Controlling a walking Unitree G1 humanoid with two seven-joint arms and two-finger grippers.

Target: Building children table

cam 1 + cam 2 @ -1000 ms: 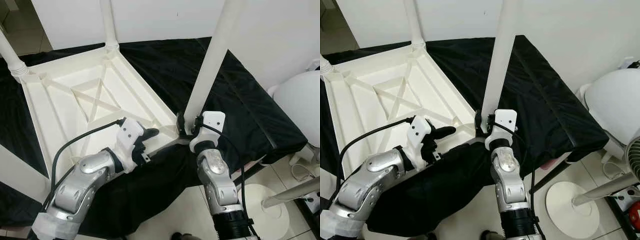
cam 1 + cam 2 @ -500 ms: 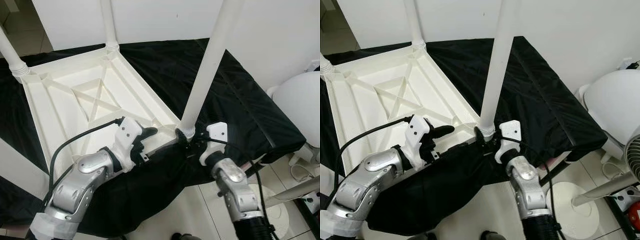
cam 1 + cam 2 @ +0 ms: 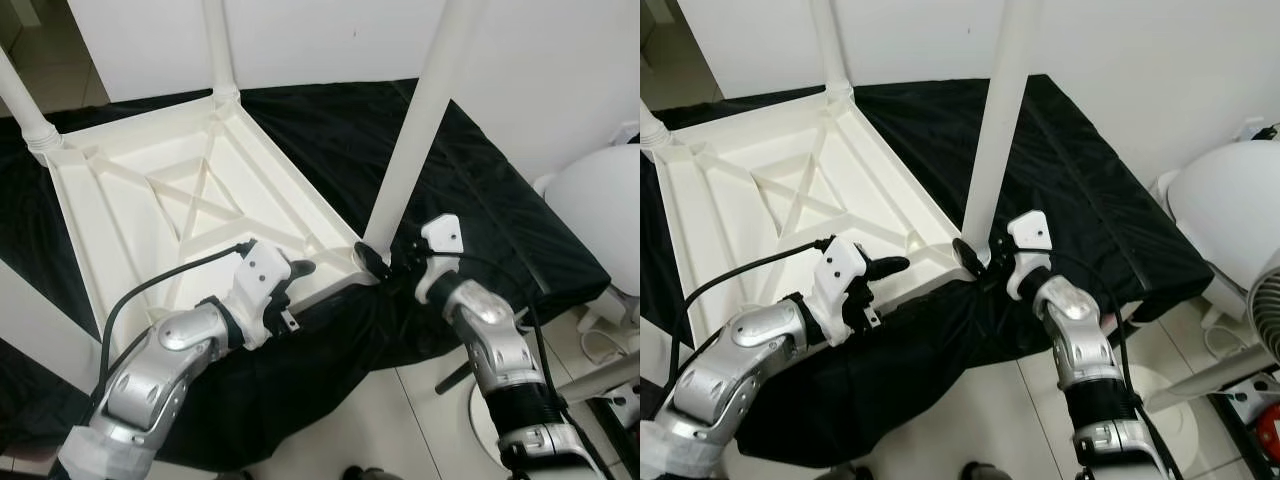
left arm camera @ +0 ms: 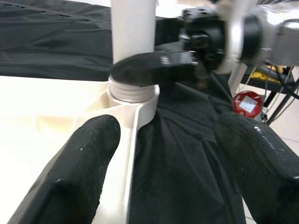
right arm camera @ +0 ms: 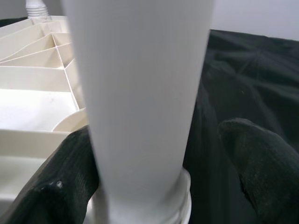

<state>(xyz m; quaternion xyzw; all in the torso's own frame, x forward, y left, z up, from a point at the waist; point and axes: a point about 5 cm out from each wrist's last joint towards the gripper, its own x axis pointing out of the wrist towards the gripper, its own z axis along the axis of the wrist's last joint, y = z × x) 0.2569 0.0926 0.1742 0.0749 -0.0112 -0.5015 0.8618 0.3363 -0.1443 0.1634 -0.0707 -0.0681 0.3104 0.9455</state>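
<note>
A white plastic table top lies upside down on a black cloth. White legs stand up from its corners. My right gripper is at the foot of the near right leg, open. In the right wrist view one fingertip touches the leg and the other stands apart from it. My left gripper is open at the table's near rim, close to that corner. One of its fingers is over the rim and the other is over the cloth.
Two more legs rise at the far corner and the left corner. A white rounded object and a fan's round base stand on the tiled floor to the right. A red object lies on the floor.
My right arm has swung out to the right, and its gripper now reaches the leg's foot from the side. The left gripper has barely moved.
</note>
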